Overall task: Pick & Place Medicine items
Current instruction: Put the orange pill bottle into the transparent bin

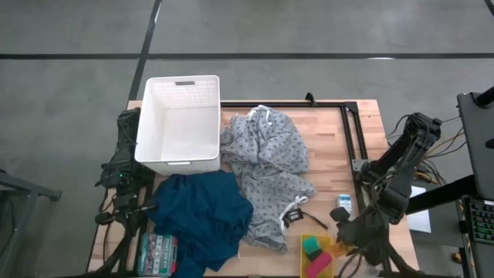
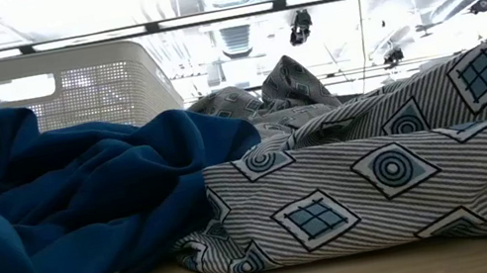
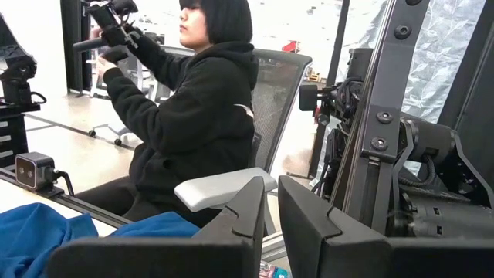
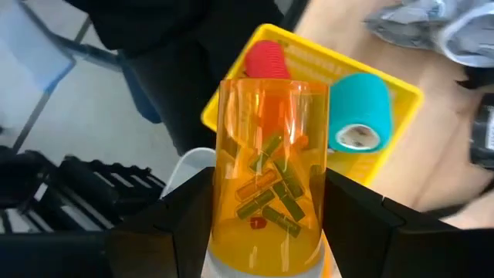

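Note:
My right gripper (image 1: 345, 232) (image 4: 266, 201) is near the table's near right corner, shut on an orange see-through pill bottle (image 4: 266, 139) with capsules inside. Just beyond the bottle is a yellow tray (image 4: 386, 81) (image 1: 333, 266) holding a pink roll (image 4: 266, 58) and a teal roll (image 4: 359, 116). A small white carton with blue print (image 1: 343, 203) lies flat on the wood, on the far side of that gripper. My left gripper (image 3: 272, 212) (image 1: 133, 208) waits at the table's left edge, shut and holding nothing. My right gripper pinches the orange bottle between its two fingers (image 4: 181, 208), one on each side of its round wall (image 4: 231, 216), toward the end with the pale cap (image 4: 262, 266). The rest of the bottle sticks out past the fingertips, over the yellow tray's edge.
A white slatted basket (image 1: 179, 120) (image 2: 84, 89) stands at the far left. A grey patterned cloth (image 1: 266, 174) (image 2: 402, 179) and a blue cloth (image 1: 201, 212) (image 2: 46, 211) are heaped mid-table. A green-and-white box (image 1: 158, 251) lies near left. A seated person (image 3: 193, 116) is off the table's near side.

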Robot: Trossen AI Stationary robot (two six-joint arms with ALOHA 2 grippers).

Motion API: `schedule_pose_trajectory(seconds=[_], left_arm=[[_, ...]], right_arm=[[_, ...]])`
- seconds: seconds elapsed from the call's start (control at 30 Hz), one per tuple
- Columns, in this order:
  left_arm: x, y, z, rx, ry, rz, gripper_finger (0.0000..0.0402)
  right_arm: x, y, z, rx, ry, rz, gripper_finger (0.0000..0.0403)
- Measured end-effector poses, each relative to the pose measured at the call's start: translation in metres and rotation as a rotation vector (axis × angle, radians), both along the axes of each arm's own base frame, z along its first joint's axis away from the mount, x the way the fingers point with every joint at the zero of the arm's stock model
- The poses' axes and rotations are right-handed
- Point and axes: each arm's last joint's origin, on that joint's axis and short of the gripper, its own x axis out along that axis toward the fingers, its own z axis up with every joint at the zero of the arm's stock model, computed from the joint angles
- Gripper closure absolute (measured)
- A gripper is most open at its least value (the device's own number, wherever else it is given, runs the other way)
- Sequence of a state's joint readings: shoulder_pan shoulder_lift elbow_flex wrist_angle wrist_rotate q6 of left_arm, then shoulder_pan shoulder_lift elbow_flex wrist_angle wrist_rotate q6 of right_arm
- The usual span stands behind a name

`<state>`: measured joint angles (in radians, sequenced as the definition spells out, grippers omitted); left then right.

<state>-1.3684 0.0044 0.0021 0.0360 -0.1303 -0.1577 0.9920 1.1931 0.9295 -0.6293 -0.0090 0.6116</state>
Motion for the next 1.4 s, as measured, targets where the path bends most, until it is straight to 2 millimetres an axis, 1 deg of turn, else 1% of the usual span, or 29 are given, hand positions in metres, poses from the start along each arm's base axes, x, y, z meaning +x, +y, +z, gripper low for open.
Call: schedule_pose_trajectory(seconds=[0.3,0.37,0.47,0.87,1.0,1.23,1.4], left_arm=[[0.000,0.000,0.000,0.000,0.000,0.000,0.0355],[0.000,0.000,0.000,0.000,0.000,0.001,0.0355],[0.000,0.000,0.000,0.000,0.000,0.000,0.0355],[0.000,0.000,0.000,0.000,0.000,0.000,0.0355],[0.000,0.000,0.000,0.000,0.000,0.001,0.0355],[0.000,0.000,0.000,0.000,0.000,0.000,0.0355],[0.000,0.000,0.000,0.000,0.000,0.001,0.0355]], right_arm=[[0.002,0.002,0.002,0.025,-0.019,-0.003,0.0197],[0.001,0.002,0.002,0.042,0.000,-0.017,0.0197],[0.000,0.003,0.002,0.070,0.046,0.015,0.0197],[-0.002,0.003,-0.001,0.083,0.094,0.058,0.0197],[-0.004,0.001,-0.010,0.064,0.121,0.066,0.0197],[-0.012,-0.007,-0.041,-0.011,0.195,0.099,0.0197],[-0.015,-0.012,-0.056,-0.044,0.219,0.097,0.0197]])
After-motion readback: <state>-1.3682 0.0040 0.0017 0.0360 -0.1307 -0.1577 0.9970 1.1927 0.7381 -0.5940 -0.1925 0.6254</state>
